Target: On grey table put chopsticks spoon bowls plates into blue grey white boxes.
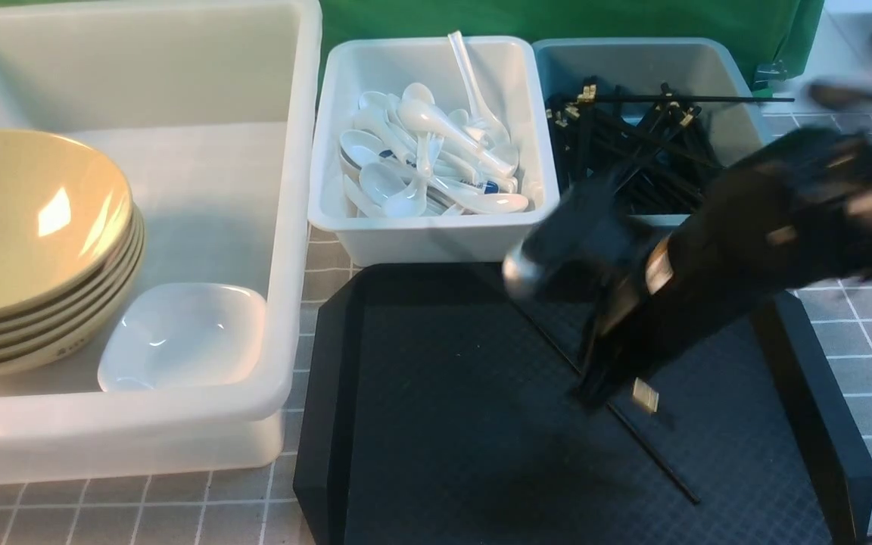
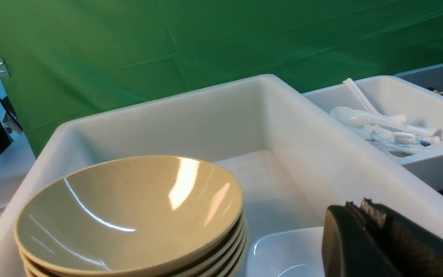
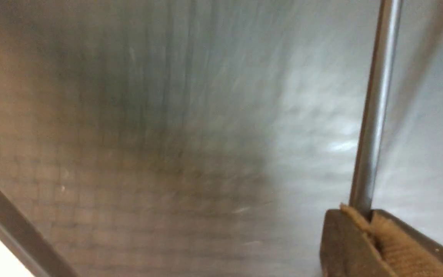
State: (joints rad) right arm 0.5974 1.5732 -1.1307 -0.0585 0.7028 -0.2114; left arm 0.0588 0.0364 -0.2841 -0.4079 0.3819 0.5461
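Note:
My right gripper [image 1: 595, 393], blurred, is shut on a black chopstick [image 1: 655, 458] just above the black tray [image 1: 443, 416]. The right wrist view shows the stick [image 3: 373, 115] clamped between the pads of that gripper [image 3: 365, 215]. Several chopsticks [image 1: 633, 144] lie in the blue-grey bin [image 1: 708, 60]. Several spoons [image 1: 428, 159] fill the white bin [image 1: 436, 235]. Stacked tan bowls [image 1: 27, 219] and a white plate [image 1: 182, 333] sit in the big tub [image 1: 296, 227]. My left gripper [image 2: 358, 206] is shut and empty in front of the big tub, short of the plate [image 2: 287, 250] and bowls [image 2: 129, 207]; it is out of the front view.
The grey table [image 1: 860, 333] shows to the right of the tray and in front of the tub. A green cloth [image 2: 206, 38] hangs behind the boxes. The right arm reaches across the tray's right half.

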